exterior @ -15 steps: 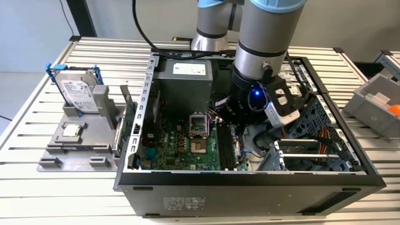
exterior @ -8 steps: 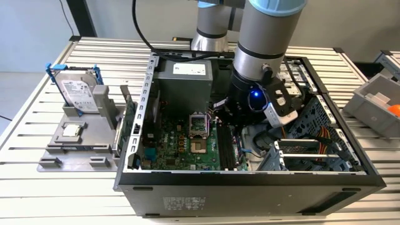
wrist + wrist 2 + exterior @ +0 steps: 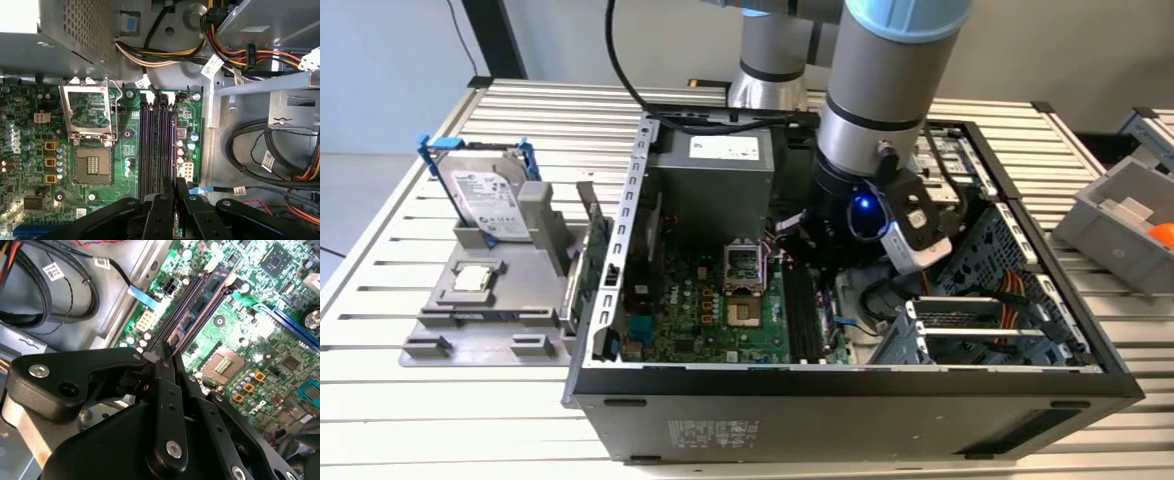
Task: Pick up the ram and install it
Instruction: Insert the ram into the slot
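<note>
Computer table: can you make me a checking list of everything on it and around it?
Surface: slatted metal table carrying an open computer case.
Job's things: ram, a thin stick edge-on between the fingers, above the memory slots; not yet seated.
Clutter: hard drive and green card on a grey stand, exterior view's left.
Grippers: gripper inside the case, apparently shut on the ram.
Cables: coloured wires and black cables inside the case.
Surroundings: grey bin, exterior view's right.
</note>
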